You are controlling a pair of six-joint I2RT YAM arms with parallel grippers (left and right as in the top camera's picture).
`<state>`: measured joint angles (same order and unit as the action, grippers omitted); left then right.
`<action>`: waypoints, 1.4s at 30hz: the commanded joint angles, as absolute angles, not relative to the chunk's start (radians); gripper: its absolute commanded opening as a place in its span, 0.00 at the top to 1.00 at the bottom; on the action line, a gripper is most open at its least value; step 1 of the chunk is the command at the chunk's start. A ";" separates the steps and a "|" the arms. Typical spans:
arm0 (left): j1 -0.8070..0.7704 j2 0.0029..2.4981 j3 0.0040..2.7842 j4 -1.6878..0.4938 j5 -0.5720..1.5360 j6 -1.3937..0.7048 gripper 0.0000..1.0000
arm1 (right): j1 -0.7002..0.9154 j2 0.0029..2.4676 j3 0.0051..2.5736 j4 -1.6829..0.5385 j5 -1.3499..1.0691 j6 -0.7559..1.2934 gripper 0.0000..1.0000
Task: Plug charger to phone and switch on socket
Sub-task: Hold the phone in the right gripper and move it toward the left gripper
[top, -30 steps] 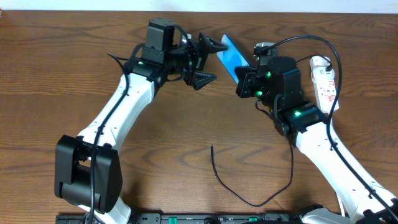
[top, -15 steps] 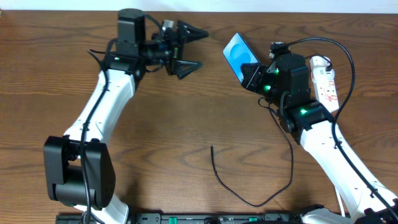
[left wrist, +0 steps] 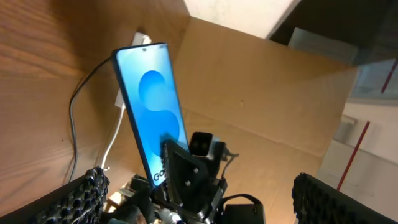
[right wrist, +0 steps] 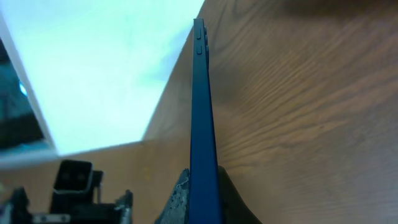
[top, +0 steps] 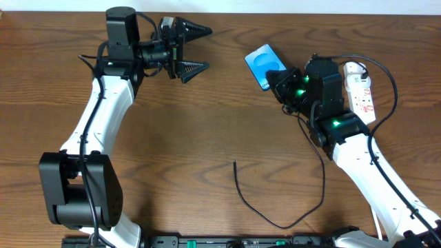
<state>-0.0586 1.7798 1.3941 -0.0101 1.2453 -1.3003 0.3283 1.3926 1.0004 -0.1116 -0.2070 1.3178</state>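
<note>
You've got the phone (top: 260,63) clamped in the right gripper (top: 280,78) at 2 o'clock. Left gripper (top: 199,49) wide, empty, 11. Charger (top: 256,212) loose at 6, unplugged. Socket (top: 362,94) at 3, untouched. 2 steps left.

You had a phone (top: 262,63) with a bright blue screen, a deeper blue swirl and a dark blue edge. Your desk (top: 207,131) was brown wood, wavy-grained. Near its right edge the socket (top: 361,93) was white with red marks. The charger (top: 235,176) was black. The left arm (top: 103,120) and right arm (top: 372,172) were white with black joints, and green lights showed on the right.
</note>
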 commanded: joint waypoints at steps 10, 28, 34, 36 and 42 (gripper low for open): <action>-0.056 1.743 1.426 0.033 1.230 -1.276 0.04 | 0.322 1.388 1.021 0.071 -0.254 1.559 0.99; -0.070 1.743 1.426 0.074 1.117 -1.275 0.04 | 0.350 1.388 1.021 0.192 -0.287 1.653 0.99; -0.074 1.743 1.426 0.077 1.117 -1.276 0.04 | 0.353 1.388 1.021 0.203 -0.290 1.653 0.99; -0.079 1.743 1.426 0.077 1.117 -1.276 0.04 | 0.356 1.388 1.021 0.208 -0.291 1.654 0.99; -0.089 1.743 1.426 0.077 1.113 -1.276 0.04 | 0.358 1.388 1.021 0.229 -0.291 1.654 0.99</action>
